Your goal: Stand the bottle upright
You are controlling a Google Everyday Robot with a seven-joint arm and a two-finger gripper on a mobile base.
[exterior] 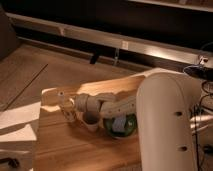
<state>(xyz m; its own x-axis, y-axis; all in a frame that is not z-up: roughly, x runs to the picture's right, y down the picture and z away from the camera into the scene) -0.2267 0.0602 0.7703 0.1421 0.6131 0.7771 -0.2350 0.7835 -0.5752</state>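
The small clear bottle point(68, 111) is on the wooden table point(65, 150), near its left part, with a pale spot like a cap at its top. It looks roughly upright, but its outline is faint. My gripper point(68, 103) is right at the bottle, reaching in from the right at the end of the grey arm point(107, 106). The gripper overlaps the bottle, so contact cannot be made out.
A beige cup-like cylinder point(91, 123) stands just right of the bottle, under my wrist. A round green object with a blue-white label point(120, 125) lies right of that. My large white arm casing point(167, 125) fills the right side. Bright patches of light lie on the floor left of the table.
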